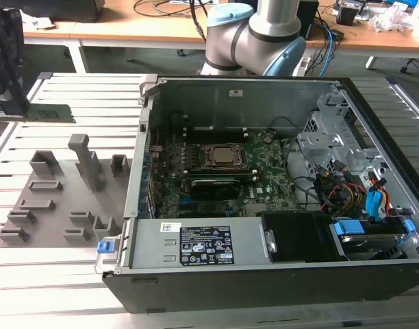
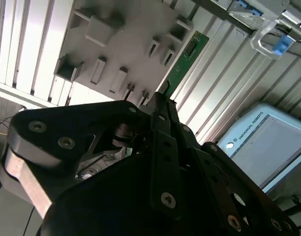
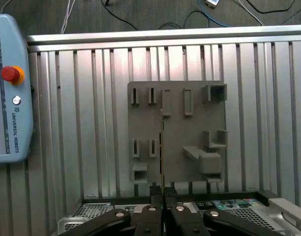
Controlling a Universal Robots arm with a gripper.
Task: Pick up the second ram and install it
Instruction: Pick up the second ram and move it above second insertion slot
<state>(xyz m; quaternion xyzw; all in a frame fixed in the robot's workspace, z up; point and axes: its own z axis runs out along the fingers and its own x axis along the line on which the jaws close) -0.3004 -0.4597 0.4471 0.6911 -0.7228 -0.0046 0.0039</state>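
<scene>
The second ram (image 1: 51,111) is a narrow green stick held level in the air above the slatted table, at the exterior view's far left. My gripper (image 1: 18,107) is shut on it near its middle. In the second wrist view the green board (image 2: 186,59) sticks out past the black fingertips of the gripper (image 2: 160,98). The first wrist view shows the ram edge-on as a thin line (image 3: 162,142) running out from the gripper (image 3: 163,191), over the grey holder tray (image 3: 190,132).
The open computer case (image 1: 374,96) lies to the exterior view's right, with the motherboard and its square CPU socket (image 1: 225,156) inside. The grey holder tray (image 1: 59,205) lies between the gripper and the case. A teach pendant (image 3: 8,88) rests on the table.
</scene>
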